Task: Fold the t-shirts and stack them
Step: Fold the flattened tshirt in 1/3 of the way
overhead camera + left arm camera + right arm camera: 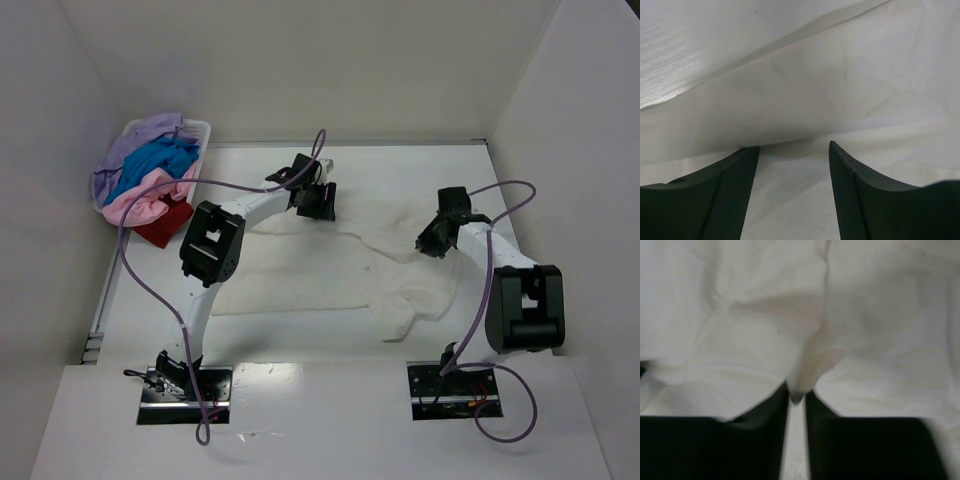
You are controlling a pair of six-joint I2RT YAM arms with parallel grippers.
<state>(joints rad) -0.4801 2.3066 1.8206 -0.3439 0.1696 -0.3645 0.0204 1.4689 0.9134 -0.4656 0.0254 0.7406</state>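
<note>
A cream-white t-shirt [330,265] lies spread and rumpled across the middle of the table. My left gripper [318,205] sits at its far edge; in the left wrist view its fingers [737,190] stand apart over the cloth [840,85], open, with the hem just past the tips. My right gripper [432,243] is at the shirt's right side, shut on a pinched fold of the cream cloth [805,375] in the right wrist view. Lilac [135,150], bright blue [155,165], pale pink [145,200] and red [165,225] shirts are heaped at the far left.
A white plastic basket [195,128] holds the coloured heap at the far left corner. White walls enclose the table on three sides. Purple cables [150,290] loop over both arms.
</note>
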